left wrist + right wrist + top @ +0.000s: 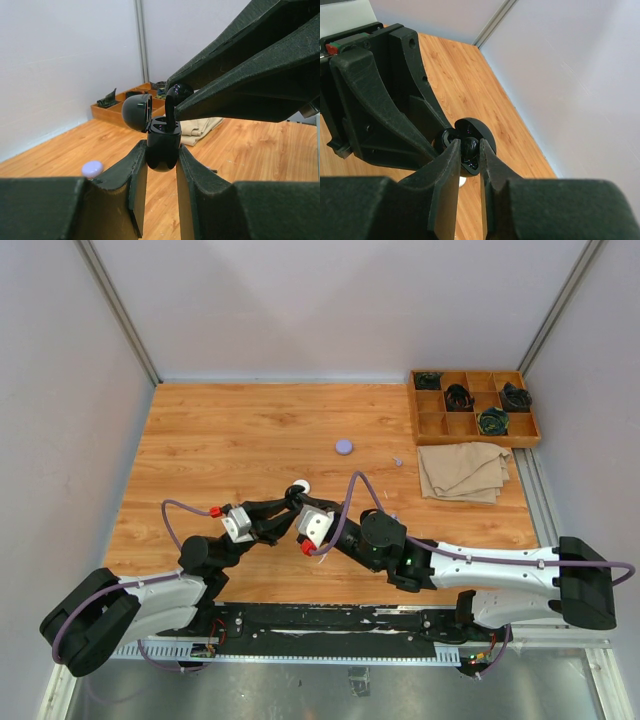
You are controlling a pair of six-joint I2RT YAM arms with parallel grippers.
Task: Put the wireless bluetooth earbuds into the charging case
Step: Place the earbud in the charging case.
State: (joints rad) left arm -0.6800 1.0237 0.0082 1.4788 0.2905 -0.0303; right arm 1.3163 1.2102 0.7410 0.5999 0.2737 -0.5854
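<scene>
My left gripper is shut on a black charging case and holds it upright above the table, its lid swung open. A black earbud is pinched in my shut right gripper, whose fingers come in from the right. The earbud's stem points down into the case's opening and touches it. In the right wrist view the earbud sits in front of the open lid. Both grippers meet near the table's front middle.
A white round case lies just behind the grippers and a lilac round case farther back. A tiny lilac earbud rests near a folded beige cloth. A wooden compartment tray with dark items stands at the back right.
</scene>
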